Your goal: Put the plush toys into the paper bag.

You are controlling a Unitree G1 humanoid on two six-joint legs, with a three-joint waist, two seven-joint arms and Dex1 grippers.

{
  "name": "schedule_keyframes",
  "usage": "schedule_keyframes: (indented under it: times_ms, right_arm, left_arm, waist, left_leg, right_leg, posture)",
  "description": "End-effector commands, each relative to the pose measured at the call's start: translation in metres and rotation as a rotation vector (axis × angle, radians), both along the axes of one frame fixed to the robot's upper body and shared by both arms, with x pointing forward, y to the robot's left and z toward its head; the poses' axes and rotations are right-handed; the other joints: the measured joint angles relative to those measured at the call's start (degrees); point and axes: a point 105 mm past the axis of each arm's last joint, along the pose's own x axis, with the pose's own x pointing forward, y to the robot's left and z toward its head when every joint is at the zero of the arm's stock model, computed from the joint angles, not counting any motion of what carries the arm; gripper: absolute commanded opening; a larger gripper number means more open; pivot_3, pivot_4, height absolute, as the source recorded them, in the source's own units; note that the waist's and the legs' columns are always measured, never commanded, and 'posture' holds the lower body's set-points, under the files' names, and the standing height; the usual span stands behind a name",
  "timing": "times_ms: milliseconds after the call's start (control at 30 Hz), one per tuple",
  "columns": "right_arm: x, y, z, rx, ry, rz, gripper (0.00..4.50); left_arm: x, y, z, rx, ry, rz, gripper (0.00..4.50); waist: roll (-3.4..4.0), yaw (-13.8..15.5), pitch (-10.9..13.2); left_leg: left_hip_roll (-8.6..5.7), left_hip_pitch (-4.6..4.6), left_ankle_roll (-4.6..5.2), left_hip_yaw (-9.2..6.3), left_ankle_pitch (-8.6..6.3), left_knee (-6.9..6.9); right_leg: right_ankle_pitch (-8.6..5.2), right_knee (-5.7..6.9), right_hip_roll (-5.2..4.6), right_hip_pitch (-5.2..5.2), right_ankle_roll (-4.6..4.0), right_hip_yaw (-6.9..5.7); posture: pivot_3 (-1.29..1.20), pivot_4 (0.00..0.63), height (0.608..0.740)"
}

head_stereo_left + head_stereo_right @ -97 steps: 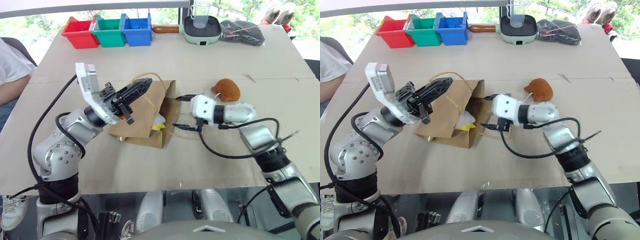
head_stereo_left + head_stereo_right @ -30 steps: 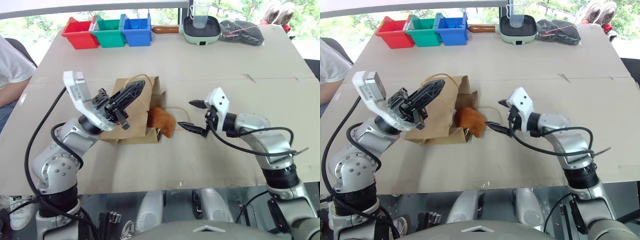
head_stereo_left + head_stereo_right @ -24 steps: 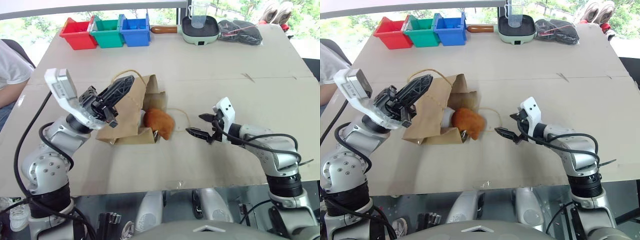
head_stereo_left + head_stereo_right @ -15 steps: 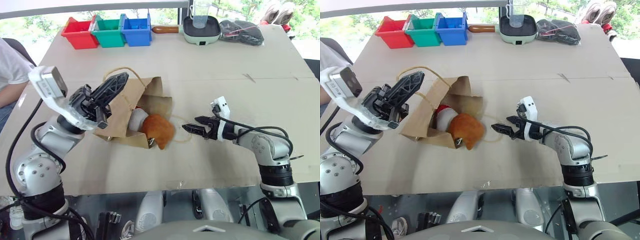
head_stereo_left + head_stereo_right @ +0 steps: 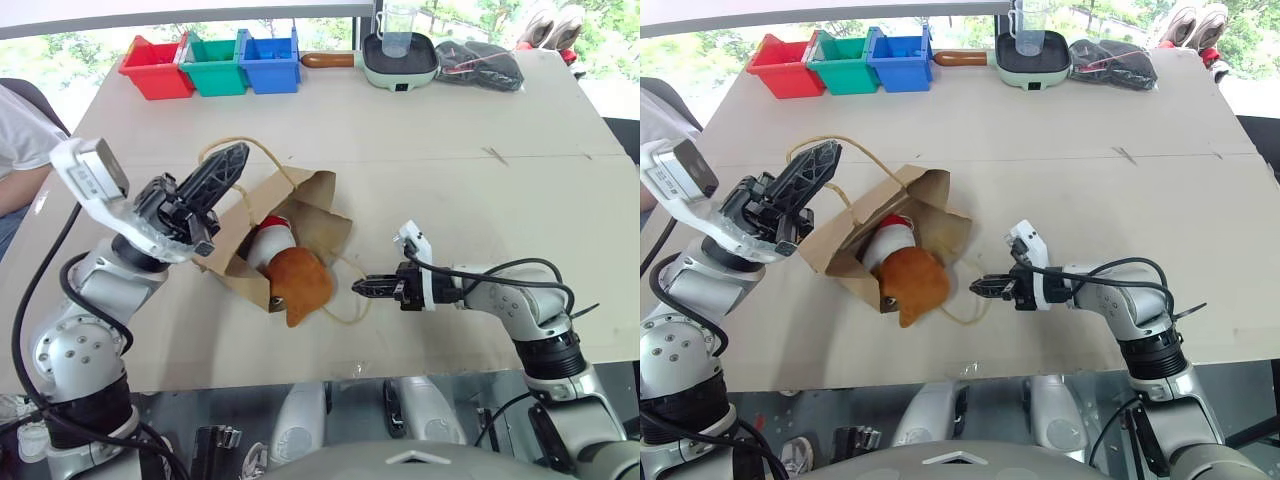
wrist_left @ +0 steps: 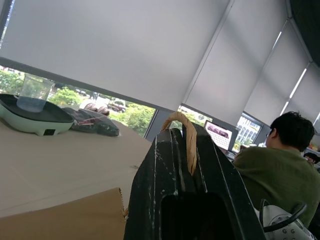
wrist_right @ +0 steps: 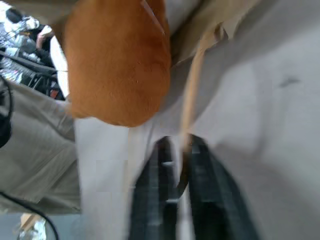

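The brown paper bag (image 5: pixel 312 207) lies tipped on the table, its mouth facing right, toward my right gripper. My left gripper (image 5: pixel 236 154) is shut on its upper cord handle (image 6: pixel 188 137) and holds that side up. Inside the bag sits the white plush toy (image 5: pixel 270 242) with a red end. The rounded brown plush toy (image 5: pixel 298 284) bulges half out of the mouth. My right gripper (image 5: pixel 358 288) rests low on the table just right of the brown toy. It is shut on the bag's lower handle (image 7: pixel 191 105), whose loop lies flat on the table.
Red (image 5: pixel 156 66), green (image 5: pixel 216 62) and blue (image 5: pixel 269 58) bins line the far edge, beside a pale green pan (image 5: pixel 401 58) holding a beaker and a black bundle (image 5: pixel 482 62). A person sits at the table's left (image 5: pixel 18 130). Another person (image 6: pixel 280 172) appears in the left wrist view.
My right gripper has shut and sunk to the table, onto the lower handle cord. The bag has tilted further, and the brown toy has slid toward the front edge.
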Motion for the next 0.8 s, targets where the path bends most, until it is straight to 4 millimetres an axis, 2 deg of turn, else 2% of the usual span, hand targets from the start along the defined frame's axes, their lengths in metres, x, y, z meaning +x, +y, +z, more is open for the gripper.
schedule_keyframes:
  times_ms: [33,67,133,267,433,567,700,800]
  right_arm:
    - [-0.009,0.01,-0.001,0.063,0.041,0.031,0.12]
    - [-0.008,0.009,0.003,0.086,0.039,0.027,0.12]
    - [-0.007,0.007,0.027,0.2,0.035,0.03,0.12]
    - [-0.005,-0.005,0.095,0.498,-0.006,0.041,0.12]
    - [-0.001,-0.017,0.161,0.741,-0.052,0.026,0.12]
    - [0.022,-0.031,0.192,0.808,-0.042,-0.101,0.12]
    - [0.037,-0.041,0.199,0.81,-0.011,-0.191,0.12]
    - [0.04,-0.051,0.222,0.866,-0.06,-0.248,0.12]
  left_arm:
    - [-0.006,0.0,0.011,-0.001,-0.059,0.009,0.0]
    - [-0.005,0.001,0.012,-0.001,-0.057,0.013,0.0]
    - [-0.001,0.003,0.013,-0.012,-0.05,0.029,0.0]
    - [0.014,0.007,0.016,-0.03,-0.022,0.089,0.0]
    - [0.034,0.014,0.018,-0.035,0.044,0.171,0.0]
    - [0.063,0.017,0.003,-0.013,0.213,0.248,0.0]
    - [0.076,0.023,-0.003,-0.011,0.281,0.279,0.0]
    - [0.085,0.03,0.005,-0.016,0.283,0.297,0.0]
  waist:
    - [-0.01,-0.01,-0.01]
    - [-0.03,-0.02,-0.02]
    - [-0.01,0.0,-0.01]
    - [0.05,0.17,0.04]
    - [0.05,0.16,0.04]
    - [0.07,0.06,0.05]
    - [0.06,-0.01,0.05]
    - [0.07,-0.04,0.05]
  left_leg:
    - [0.0,0.0,0.0,0.01,0.0,0.0]
    - [0.01,0.0,0.0,0.01,0.0,0.0]
    - [0.01,0.0,0.0,-0.01,0.0,0.0]
    - [0.0,-0.06,0.0,-0.02,0.0,0.01]
    - [-0.04,-0.08,0.01,-0.07,0.0,0.03]
    - [-0.05,-0.09,0.01,-0.02,0.0,0.02]
    - [-0.08,-0.1,0.02,0.1,0.0,0.02]
    - [-0.06,-0.2,0.02,0.11,0.0,-0.01]
  right_leg:
    - [0.0,0.0,0.01,0.0,0.0,0.0]
    - [0.0,0.0,0.02,0.0,0.0,0.0]
    - [0.0,0.0,0.02,0.0,0.0,0.01]
    - [0.0,0.0,0.01,-0.01,0.0,-0.03]
    - [0.01,-0.01,-0.03,0.0,0.01,-0.06]
    - [0.01,0.02,-0.02,-0.02,0.0,-0.09]
    - [0.01,0.0,-0.02,-0.02,0.01,-0.06]
    - [0.0,0.0,-0.01,-0.1,0.0,-0.06]
  posture:
    - [0.0,0.15,0.74]
    - [0.0,0.15,0.74]
    - [0.0,0.15,0.74]
    - [0.0,0.15,0.74]
    - [0.0,0.15,0.74]
    - [0.0,0.15,0.74]
    - [0.0,0.15,0.74]
    - [0.0,0.15,0.74]
